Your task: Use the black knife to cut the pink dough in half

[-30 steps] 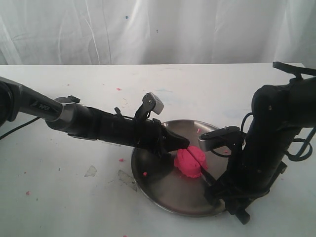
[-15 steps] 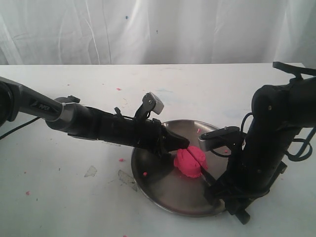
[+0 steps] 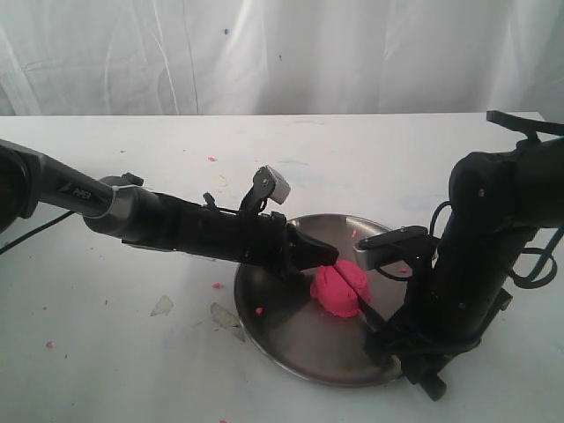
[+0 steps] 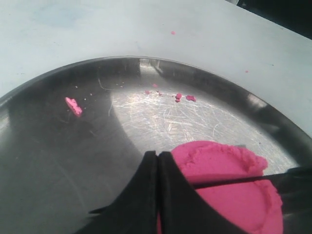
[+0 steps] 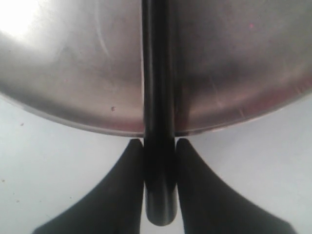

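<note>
The pink dough (image 3: 340, 289) (image 4: 229, 187) sits as one round mound in the steel plate (image 3: 282, 326) (image 4: 58, 161) (image 5: 73, 87). The black knife (image 3: 372, 315) (image 4: 229, 181) (image 5: 158, 87) lies across its top, the thin blade pressed into a dark line across the mound. My right gripper (image 3: 398, 345) (image 5: 159, 144) is shut on the knife's handle at the plate's near right rim. My left gripper (image 3: 328, 256) (image 4: 158, 155) is shut with nothing in it, its tips right at the dough's left side, touching or just short of it.
Small pink crumbs (image 4: 74, 106) lie in the plate and on the white table (image 3: 132, 352). Two torn clear scraps (image 3: 161, 306) lie left of the plate. A white curtain (image 3: 282, 53) hangs behind the table.
</note>
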Available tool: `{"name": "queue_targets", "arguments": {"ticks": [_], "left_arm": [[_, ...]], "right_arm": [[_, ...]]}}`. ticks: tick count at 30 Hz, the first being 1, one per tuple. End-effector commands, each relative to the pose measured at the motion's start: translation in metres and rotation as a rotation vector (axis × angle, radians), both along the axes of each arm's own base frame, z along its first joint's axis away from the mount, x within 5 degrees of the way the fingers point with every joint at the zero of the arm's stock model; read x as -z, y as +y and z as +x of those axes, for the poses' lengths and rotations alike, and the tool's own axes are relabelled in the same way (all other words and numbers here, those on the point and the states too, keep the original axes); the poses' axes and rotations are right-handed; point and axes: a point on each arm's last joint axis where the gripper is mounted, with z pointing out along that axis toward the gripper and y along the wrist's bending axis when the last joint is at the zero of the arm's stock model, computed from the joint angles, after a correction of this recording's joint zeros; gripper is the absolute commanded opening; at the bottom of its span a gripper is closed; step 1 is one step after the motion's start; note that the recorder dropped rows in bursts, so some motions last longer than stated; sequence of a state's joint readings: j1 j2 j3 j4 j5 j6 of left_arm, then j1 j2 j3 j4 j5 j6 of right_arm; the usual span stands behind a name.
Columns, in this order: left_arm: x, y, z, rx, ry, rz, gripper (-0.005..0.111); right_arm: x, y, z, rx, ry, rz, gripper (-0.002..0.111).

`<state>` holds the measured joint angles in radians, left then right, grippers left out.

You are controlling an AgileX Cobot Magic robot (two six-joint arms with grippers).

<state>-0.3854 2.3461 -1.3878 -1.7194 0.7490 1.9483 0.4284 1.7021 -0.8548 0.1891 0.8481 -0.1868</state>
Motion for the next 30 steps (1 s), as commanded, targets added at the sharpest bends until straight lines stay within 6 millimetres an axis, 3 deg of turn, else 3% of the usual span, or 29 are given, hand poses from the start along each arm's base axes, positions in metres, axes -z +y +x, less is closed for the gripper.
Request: {"name": "queue_targets", "arguments": {"ticks": [1, 20, 30], "left_arm": [[0.042, 0.007, -0.006, -0.034, 0.06, 0.159, 0.0], [0.042, 0.007, -0.006, -0.024, 0.039, 0.164, 0.0], [0.028, 0.006, 0.0, -0.07, 0.007, 0.121, 0.0]], "right_arm": [[0.012, -0.001, -0.002, 0.005, 0.033, -0.014, 0.0], [0.012, -0.001, -0.002, 0.005, 0.033, -0.014, 0.0], [0.012, -0.001, -0.002, 0.005, 0.033, -0.014, 0.0]]}}
